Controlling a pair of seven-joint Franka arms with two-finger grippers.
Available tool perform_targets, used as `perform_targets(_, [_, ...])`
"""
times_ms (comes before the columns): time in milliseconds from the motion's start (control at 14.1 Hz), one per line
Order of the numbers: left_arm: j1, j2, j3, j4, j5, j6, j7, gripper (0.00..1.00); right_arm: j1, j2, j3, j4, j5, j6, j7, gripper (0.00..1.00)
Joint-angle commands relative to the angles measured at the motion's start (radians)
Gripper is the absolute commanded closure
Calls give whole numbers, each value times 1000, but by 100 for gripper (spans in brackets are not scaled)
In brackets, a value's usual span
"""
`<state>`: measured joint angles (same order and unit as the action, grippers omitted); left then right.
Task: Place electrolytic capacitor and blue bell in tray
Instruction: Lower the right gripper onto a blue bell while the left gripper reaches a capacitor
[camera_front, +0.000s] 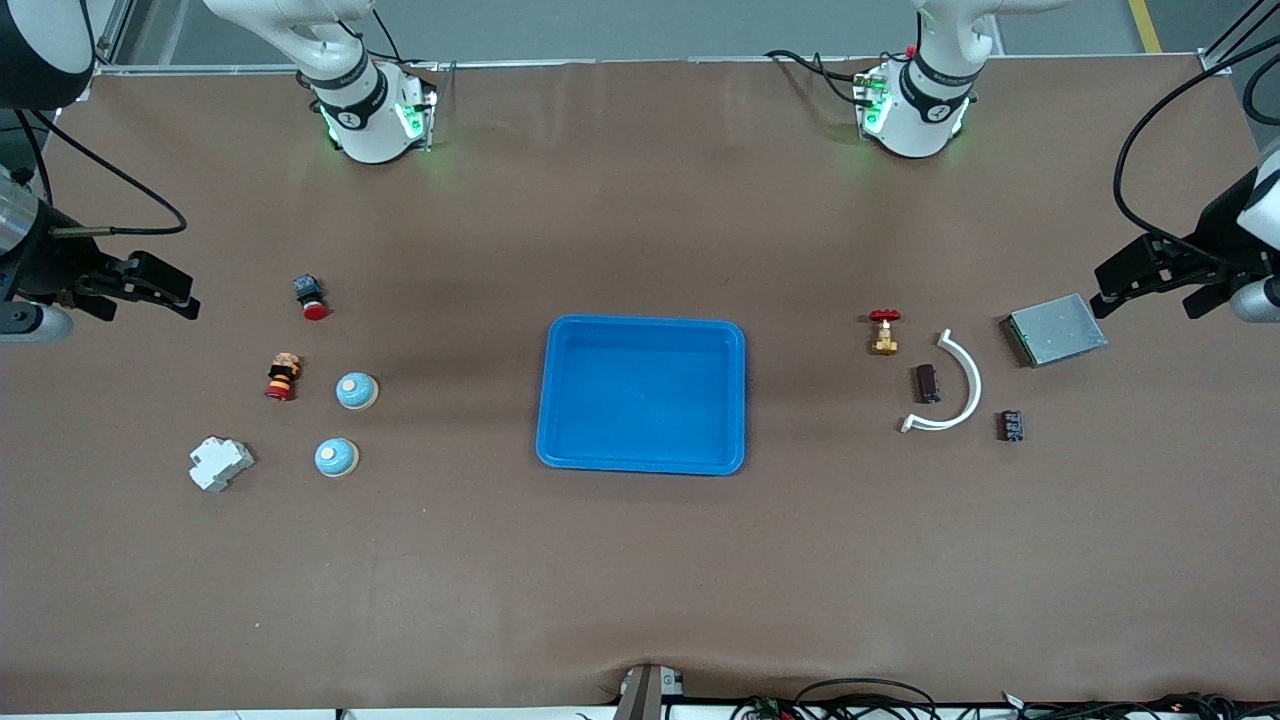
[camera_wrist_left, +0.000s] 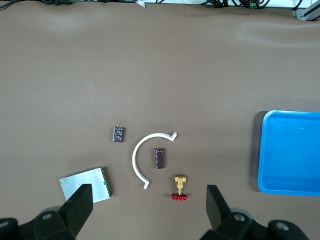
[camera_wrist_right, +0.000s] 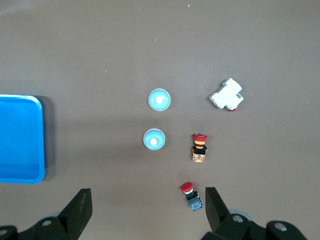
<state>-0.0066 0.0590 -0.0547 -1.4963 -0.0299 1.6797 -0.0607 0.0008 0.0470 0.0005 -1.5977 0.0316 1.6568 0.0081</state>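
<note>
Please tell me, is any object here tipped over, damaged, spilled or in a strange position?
Nothing stands out. The tray sits flat and holds nothing. The small parts lie apart at each end of the table. Nothing is spilled or visibly broken.

tray (camera_wrist_right: 22, 140): cut by frame edge | capacitor (camera_front: 1012, 426) markings: too small

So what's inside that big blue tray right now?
Nothing: the blue tray shows only its bare blue floor, fully in view from above. The two blue bells and the capacitor lie out on the table.
</note>
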Motion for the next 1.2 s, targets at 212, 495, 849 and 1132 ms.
perform_targets(212, [10, 16, 6, 7, 13, -18, 13, 0, -5, -61, 4, -216, 14, 170, 3, 0])
perform_targets(495, [8, 41, 9, 8, 16, -17, 16, 0, -8, -75, 3, -393, 14, 332, 3, 0])
perform_targets(849, [11, 99, 9, 8, 16, 18, 53, 0, -4, -40, 3, -600, 14, 591, 3, 0])
perform_targets(1132, [11, 172, 10, 5, 40, 66, 58, 0, -2, 66, 3, -622, 14, 694, 3, 0])
